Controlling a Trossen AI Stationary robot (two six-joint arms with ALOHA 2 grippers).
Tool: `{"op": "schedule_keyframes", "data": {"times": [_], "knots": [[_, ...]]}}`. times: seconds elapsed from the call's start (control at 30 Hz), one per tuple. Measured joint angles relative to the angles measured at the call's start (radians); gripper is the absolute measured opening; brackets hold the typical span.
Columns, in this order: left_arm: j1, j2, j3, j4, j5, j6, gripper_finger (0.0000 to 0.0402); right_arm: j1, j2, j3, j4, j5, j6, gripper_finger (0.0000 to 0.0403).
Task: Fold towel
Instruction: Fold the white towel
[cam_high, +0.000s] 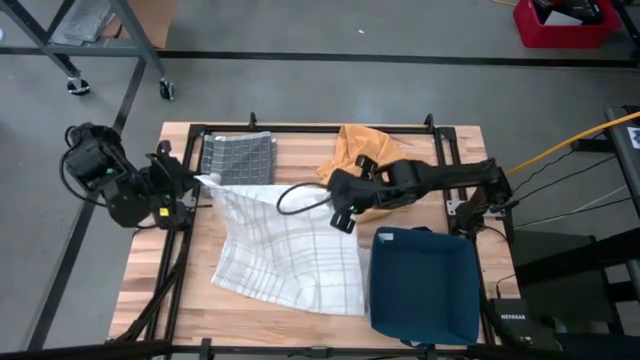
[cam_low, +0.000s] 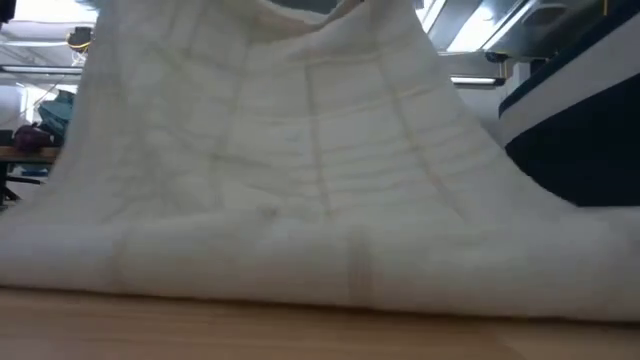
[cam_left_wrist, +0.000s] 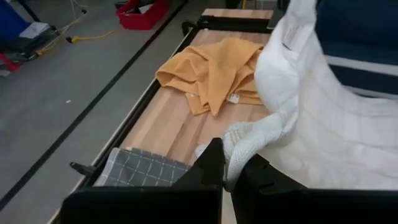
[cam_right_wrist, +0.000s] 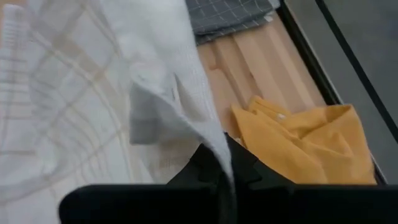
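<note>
A white towel (cam_high: 285, 250) with faint plaid lines is held up between my two grippers. Its near part (cam_low: 320, 270) lies on the wooden table (cam_high: 150, 270). My left gripper (cam_high: 197, 183) is shut on the towel's far left corner, at the table's left edge. My right gripper (cam_high: 343, 218) is shut on the towel's far right corner, above the table's middle. In the low view the towel fills the picture and hides both grippers. My left gripper pinches a bunched corner of the towel (cam_left_wrist: 239, 146) between its two fingers, coming from the table's left and slanting down. The cloth runs off slack toward the right gripper, lifted off the table here. How many layers it holds, I cannot tell. My right gripper pinches the towel's edge (cam_right_wrist: 208, 134) between its two fingers, slanting down from the table's right side. The cloth stands up above the fingers and drapes away toward the table's near left. Its lower part rests on the table.
A grey checked towel (cam_high: 238, 158) lies folded at the far left. A crumpled orange cloth (cam_high: 362, 148) lies at the far middle, just behind my right gripper. A dark blue bin (cam_high: 425, 285) stands at the near right, beside the towel's right edge.
</note>
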Motion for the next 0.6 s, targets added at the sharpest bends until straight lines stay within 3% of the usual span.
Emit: {"op": "schedule_keyframes", "data": {"times": [0.47,0.6], "knots": [[0.000,0.005,0.059,0.000,-0.016,0.108,0.0001,-0.077,-0.040,0.000,-0.088,0.000,0.003,0.0001],[0.000,0.014,0.053,0.002,0.004,0.104,0.0001,-0.069,-0.039,0.000,-0.121,-0.052,0.046,0.0001]]}}
